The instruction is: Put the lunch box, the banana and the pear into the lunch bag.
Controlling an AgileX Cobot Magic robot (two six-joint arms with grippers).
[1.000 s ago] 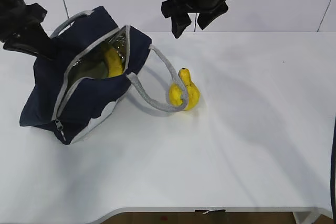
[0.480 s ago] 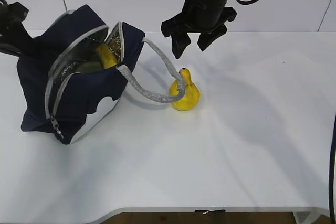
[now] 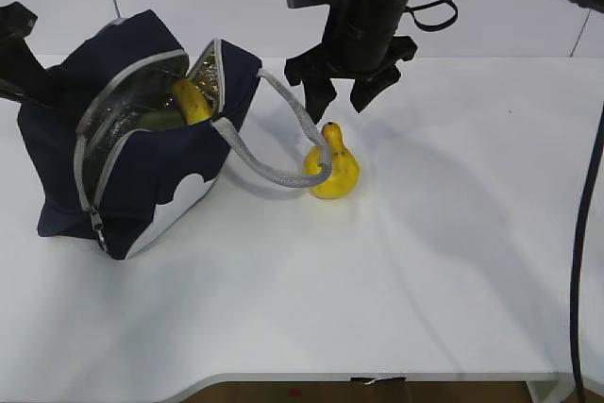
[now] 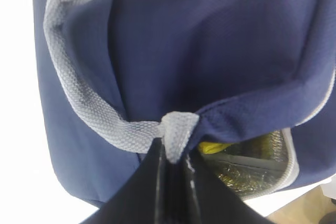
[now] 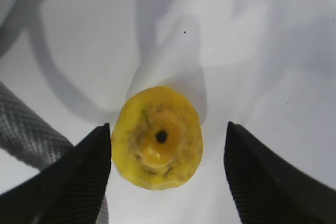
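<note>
The navy lunch bag (image 3: 142,172) stands open at the left, foil lining showing. The banana (image 3: 192,101) lies inside it, beside a dull green surface that may be the lunch box; I cannot tell for sure. My left gripper (image 4: 173,156) is shut on the bag's grey rear handle (image 4: 79,98), and the left arm (image 3: 21,63) is mostly out of view at the left. The yellow pear (image 3: 332,169) stands upright on the table. My right gripper (image 3: 340,99) hangs open just above it. From above, the pear (image 5: 157,137) sits between the fingers (image 5: 89,166), nearer the left one.
The bag's front handle loop (image 3: 278,172) droops onto the table and leans against the pear's left side; this handle (image 5: 26,124) lies by my right gripper's left finger. The white table (image 3: 453,261) ends at its front edge (image 3: 283,377). A wall stands behind.
The left arm has pulled the bag upright and a little leftward by its handle. The right gripper has come down from high above to just over the pear, still open.
</note>
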